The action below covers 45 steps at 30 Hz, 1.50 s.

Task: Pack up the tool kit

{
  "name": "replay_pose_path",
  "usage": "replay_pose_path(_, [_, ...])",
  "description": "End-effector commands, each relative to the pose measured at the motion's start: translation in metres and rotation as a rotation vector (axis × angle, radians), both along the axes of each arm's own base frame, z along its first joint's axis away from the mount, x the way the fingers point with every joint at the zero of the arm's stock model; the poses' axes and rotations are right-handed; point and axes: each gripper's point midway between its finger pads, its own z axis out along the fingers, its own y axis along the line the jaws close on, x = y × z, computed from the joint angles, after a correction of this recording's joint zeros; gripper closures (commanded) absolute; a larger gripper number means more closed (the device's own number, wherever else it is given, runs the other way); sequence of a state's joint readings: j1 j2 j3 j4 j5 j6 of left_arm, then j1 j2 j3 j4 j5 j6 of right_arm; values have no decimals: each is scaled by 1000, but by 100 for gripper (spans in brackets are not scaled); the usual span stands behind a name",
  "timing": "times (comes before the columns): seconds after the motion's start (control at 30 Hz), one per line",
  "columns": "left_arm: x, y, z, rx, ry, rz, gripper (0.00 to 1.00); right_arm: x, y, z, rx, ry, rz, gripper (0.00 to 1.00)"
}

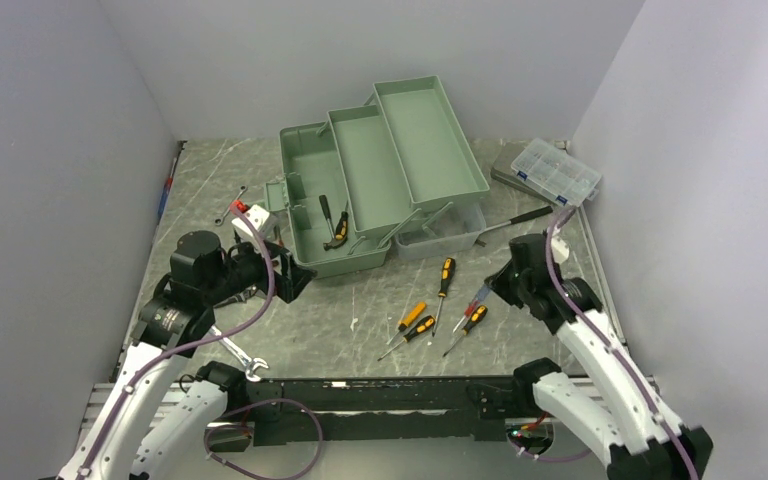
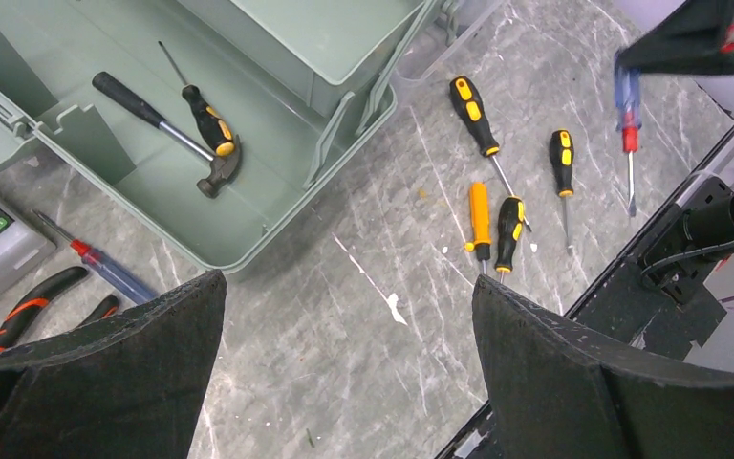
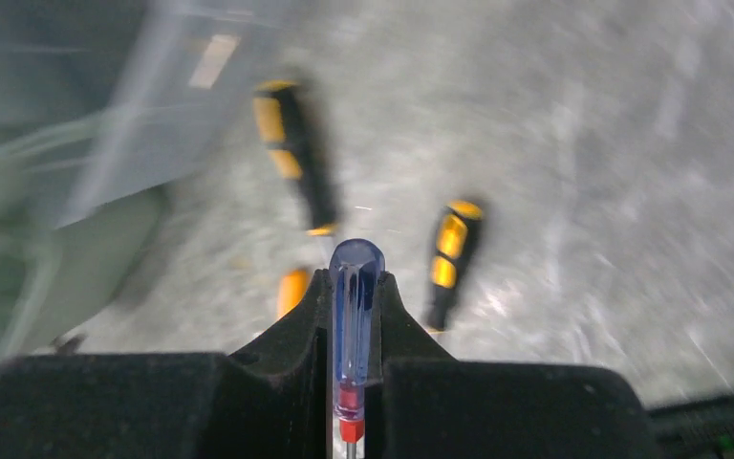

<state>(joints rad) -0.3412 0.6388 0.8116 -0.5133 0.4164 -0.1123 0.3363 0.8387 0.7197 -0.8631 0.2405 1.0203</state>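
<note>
A blue translucent-handled screwdriver [image 3: 355,330] is clenched in the right pincer [image 3: 354,279], handle foremost. The open sage-green plastic toolbox [image 1: 312,165] lies at ten o'clock. The left pincer [image 2: 344,282] is released.

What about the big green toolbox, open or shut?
Open. The toolbox has its trays folded out in steps, and a hammer and screwdriver lie uncovered in its bottom.

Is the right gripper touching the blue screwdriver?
Touching. Right wrist view: the right gripper is shut on the blue screwdriver, both sides flush against its handle.
</note>
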Motion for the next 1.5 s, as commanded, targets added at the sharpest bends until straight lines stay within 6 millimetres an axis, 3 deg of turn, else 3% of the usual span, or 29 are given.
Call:
replay_pose_path(0.0, [3,1,10,2,-61,1,1,47,44,115,76,-491,328,100])
replay_pose_path(0.1, [4,2,9,5,-59,7,1,61,71,167,89,-643,509,100])
replay_pose_path(0.27, [5,2,8,9,-53,14,1,91,113,213,125,-742,705,100])
replay_pose_path(0.43, [8,5,6,18,-50,35,1,124,158,245,37,-790,835,100])
replay_pose_path(0.53, [9,6,5,23,-45,43,1,142,186,257,-85,-802,902,100])
replay_pose_path(0.67, [10,8,3,26,-40,52,1,171,214,265,-107,-807,948,100])
replay_pose_path(0.83, [11,9,3,28,-40,62,1,205,242,263,-158,-826,977,100])
replay_pose_path(1.07, [13,8,0,32,-27,63,0,253,260,244,-254,-793,975,100])
replay_pose_path(1.23, [15,10,-3,41,-16,77,1,277,273,213,-275,-719,987,100])
replay_pose_path(1.47, [20,17,-8,59,4,128,1,288,282,163,-245,-584,995,99])
